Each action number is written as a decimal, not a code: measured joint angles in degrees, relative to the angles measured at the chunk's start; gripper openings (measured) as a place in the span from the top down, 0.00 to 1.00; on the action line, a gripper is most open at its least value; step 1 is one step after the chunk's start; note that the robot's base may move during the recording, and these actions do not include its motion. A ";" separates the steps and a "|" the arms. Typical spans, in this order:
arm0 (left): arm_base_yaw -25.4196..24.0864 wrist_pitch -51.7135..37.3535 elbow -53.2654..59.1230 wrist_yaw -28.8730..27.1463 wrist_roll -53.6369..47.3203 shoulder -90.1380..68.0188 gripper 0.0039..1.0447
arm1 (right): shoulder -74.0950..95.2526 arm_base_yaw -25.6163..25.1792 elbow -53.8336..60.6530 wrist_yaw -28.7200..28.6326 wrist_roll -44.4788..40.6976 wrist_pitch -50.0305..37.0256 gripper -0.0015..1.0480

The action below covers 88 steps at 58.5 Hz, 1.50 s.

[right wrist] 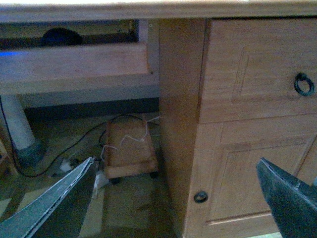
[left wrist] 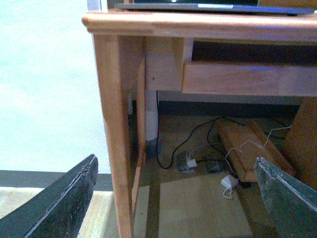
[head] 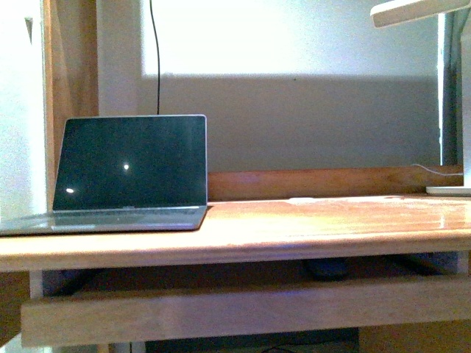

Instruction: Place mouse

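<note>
Dark grey and low, the mouse [right wrist: 62, 35] lies in the pull-out tray [right wrist: 74, 67] under the desktop, behind the tray's front board. It is well beyond the right gripper [right wrist: 176, 163], off to the side of its pale-edged finger [right wrist: 54, 208]. That gripper's two fingers stand wide apart with nothing between them. Beyond the gap between them rises the side of a wooden cabinet [right wrist: 181, 114], with a small round knob [right wrist: 200, 197] on its door. A ring pull [right wrist: 303, 84] on the drawer hangs far beyond the other finger. On the floor just past the pale-edged finger's tip sits a wheeled board [right wrist: 130, 151] with a white cord trailing over it.

The left gripper [left wrist: 174, 163] is likewise spread wide and holds nothing. A desk leg [left wrist: 116, 139] stands just beside one of its fingers [left wrist: 64, 203]. Beyond the gap, black and white cables [left wrist: 198, 148] sprawl on the floor, and a white plug [left wrist: 229, 182] lies near the other finger.

From the front, an open laptop [head: 129, 162] with a dark screen rests on the desk, and the mouse shows as a dark shape in the tray below.
</note>
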<state>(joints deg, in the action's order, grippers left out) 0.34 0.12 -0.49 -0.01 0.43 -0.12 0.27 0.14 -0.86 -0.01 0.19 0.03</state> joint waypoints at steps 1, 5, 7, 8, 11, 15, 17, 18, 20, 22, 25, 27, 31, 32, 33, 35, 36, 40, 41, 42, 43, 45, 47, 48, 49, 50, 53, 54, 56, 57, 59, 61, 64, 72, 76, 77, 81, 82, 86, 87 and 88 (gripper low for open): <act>0.00 0.00 0.00 0.00 0.02 0.00 0.07 | 0.00 0.00 0.00 -0.04 -0.02 0.00 0.07; 0.00 0.00 0.00 0.00 0.02 0.00 0.07 | 0.00 0.00 0.00 0.00 -0.02 -0.02 0.07; 0.00 0.00 0.00 0.00 0.00 0.00 0.07 | 0.00 0.00 0.00 -0.02 -0.02 -0.02 0.07; 0.00 0.00 0.00 0.02 0.00 0.00 0.07 | 0.00 0.00 0.00 0.00 -0.02 -0.02 0.07; 0.00 0.00 0.00 0.02 0.00 0.00 0.07 | 0.00 0.00 0.00 -0.02 -0.02 -0.02 0.07; 0.04 0.48 -0.09 -0.50 0.52 -0.24 0.07 | 0.00 0.00 0.00 -0.04 -0.02 -0.02 0.07; 0.28 3.63 -1.29 -2.05 2.34 -1.64 0.07 | 0.00 0.00 0.00 0.00 -0.02 -0.02 0.07; 0.48 5.75 -2.25 -2.93 3.37 -3.37 0.07 | 0.00 0.00 0.00 -0.02 -0.02 -0.02 0.07; 0.85 6.88 -3.17 -4.11 5.05 -6.54 0.07 | 0.00 0.00 0.00 0.04 -0.02 -0.02 0.07; 1.18 5.84 -3.48 -4.26 5.16 -10.14 0.07 | 0.00 0.00 0.00 0.00 -0.02 -0.02 0.07; 1.55 1.51 -3.52 -2.99 4.07 -16.13 0.07 | 0.00 -0.02 0.00 -0.02 -0.02 -0.02 0.07; 1.40 -1.95 -3.56 -1.42 2.71 -20.00 0.07 | 0.00 0.00 0.00 -0.02 -0.02 -0.02 0.07; -0.24 -11.63 -4.26 1.11 -1.16 -30.49 0.07 | 0.00 0.00 0.00 0.00 -0.02 -0.02 0.07; -0.50 -13.00 -4.44 1.33 -2.08 -32.04 0.07 | 0.00 0.00 0.00 0.00 -0.02 -0.02 0.07; -1.09 -16.24 -4.87 1.55 -3.50 -35.60 0.07 | 0.00 0.00 0.00 0.00 -0.02 -0.02 0.07; -1.60 -21.00 -5.57 1.55 -5.70 -40.81 0.07 | 0.00 0.00 0.00 0.00 -0.02 -0.02 0.07; -1.88 -24.17 -6.08 1.55 -6.88 -44.35 0.07 | 0.00 0.00 0.00 0.00 -0.02 -0.02 0.07; -2.12 -34.86 -8.17 1.55 -13.09 -56.81 0.07 | 0.00 0.00 0.00 0.00 -0.02 -0.02 0.07; -2.12 -37.92 -8.83 1.51 -15.02 -60.37 0.07 | 0.00 0.00 0.00 -0.02 -0.02 -0.02 0.07; -2.10 -39.39 -9.18 1.46 -15.54 -62.12 0.07 | 0.00 0.00 0.00 -0.02 -0.02 -0.02 0.07; -2.10 -42.29 -9.92 1.31 -18.03 -65.70 0.07 | 0.00 0.00 0.00 -0.02 -0.02 -0.02 0.07; -2.08 -46.14 -11.10 1.20 -20.98 -70.69 0.07 | 0.00 0.00 0.00 -0.02 -0.02 -0.02 0.07; -1.92 -49.90 -12.28 1.03 -23.50 -75.38 0.07 | 0.00 0.00 0.00 0.00 -0.02 -0.02 0.07; -1.84 -52.28 -13.11 1.01 -26.08 -78.38 0.07 | 0.00 0.00 0.00 0.00 -0.02 -0.02 0.07; -1.70 -54.47 -13.94 0.92 -28.09 -81.15 0.07 | 0.00 0.00 0.00 0.00 -0.02 -0.02 0.07; -1.53 -55.98 -14.60 0.94 -29.53 -83.08 0.07 | 0.00 0.00 0.00 0.00 -0.02 -0.02 0.07; -0.96 -59.98 -16.50 1.60 -33.88 -88.32 0.07 | 0.00 0.00 0.00 0.00 -0.02 -0.02 0.07; -0.57 -62.01 -17.46 2.03 -35.82 -90.79 0.07 | 0.00 0.00 0.00 -0.02 -0.02 -0.02 0.07; 0.00 -64.50 -18.53 2.40 -38.84 -93.48 0.07 | 0.00 0.00 0.00 -0.02 -0.02 -0.02 0.07; 0.31 -65.59 -19.08 2.58 -40.22 -94.68 0.07 | 0.00 0.00 0.00 -0.02 -0.02 -0.02 0.07; 1.46 -68.74 -20.96 3.61 -45.59 -98.07 0.07 | 0.00 0.00 0.00 0.00 -0.02 -0.02 0.07; 2.47 -70.58 -22.45 4.83 -49.11 -100.19 0.07 | 0.00 0.00 0.00 0.00 -0.02 -0.02 0.07; 3.52 -71.89 -24.04 6.27 -53.48 -102.01 0.07 | 0.00 0.00 0.00 0.00 -0.02 -0.02 0.07; 4.68 -72.52 -27.85 7.30 -60.19 -105.70 0.07 | 0.00 0.00 0.00 -0.02 -0.02 -0.02 0.07; 4.70 -71.60 -29.90 7.52 -62.20 -107.14 0.07 | 0.00 0.00 0.00 0.00 -0.02 -0.02 0.07; 4.70 -71.25 -30.58 7.69 -62.64 -107.65 0.07 | 0.00 0.00 0.00 0.00 -0.02 -0.02 0.07; 4.70 -70.58 -32.46 8.44 -64.50 -109.09 0.07 | 0.00 0.00 0.00 -0.02 -0.02 -0.02 0.07; 4.70 -70.51 -32.74 8.50 -64.63 -109.37 0.07 | 0.00 0.00 0.00 -0.02 -0.02 -0.02 0.07; 4.70 -69.90 -34.58 8.96 -65.90 -110.95 0.07 | 0.00 0.00 0.00 -0.02 -0.02 -0.02 0.07; 4.70 -69.66 -35.23 9.07 -66.34 -111.47 0.07 | 0.00 0.00 0.00 -0.02 -0.02 -0.02 0.07; 4.70 -69.51 -35.54 9.09 -66.55 -111.73 0.07 | 0.00 0.00 0.00 0.00 -0.02 -0.02 0.07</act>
<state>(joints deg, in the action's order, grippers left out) 5.04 -69.38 -36.03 9.08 -66.13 -111.85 0.27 0.14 -0.86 -0.01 0.16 0.01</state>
